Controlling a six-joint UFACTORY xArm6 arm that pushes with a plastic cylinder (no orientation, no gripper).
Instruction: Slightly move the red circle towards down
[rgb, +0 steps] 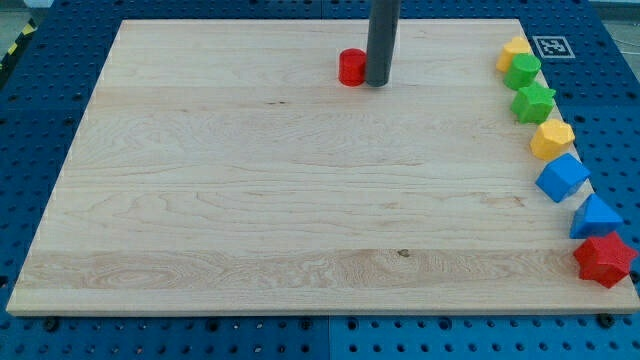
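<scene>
Wooden worktop (250, 200), pale grain, sitting on a blue perforated base (30, 150). 1 dark rod descends from the view's top, upright.

The arm carries no grasping tool, only the rod, so there is nothing to be spread or pressed together. The rod's lower end, my tip (377, 84), sits on the worktop near the view's top edge, slightly right of centre.

Red circle (351, 67): a short red cylinder, directly on the view's left of my tip. The rod overlaps its right edge in this view; the 2 appear to be touching, though actual contact cannot be confirmed. The red circle stands alone, well apart from every other block.

The 7 remaining blocks run in a loose column along the worktop's right edge, from top to bottom:
- yellow block (513, 51), shape unclear, partly behind the next one
- green block (522, 71), rounded, touching the yellow one
- green star (533, 102)
- yellow hexagon-like block (551, 138)
- blue cube-like block (562, 177)
- blue block (597, 217), triangular outline, overhanging the worktop's edge
- red star (604, 259), at the bottom right corner, partly off the wood

A black-and-white marker tag (552, 46) lies on the base beyond the top right corner.
</scene>
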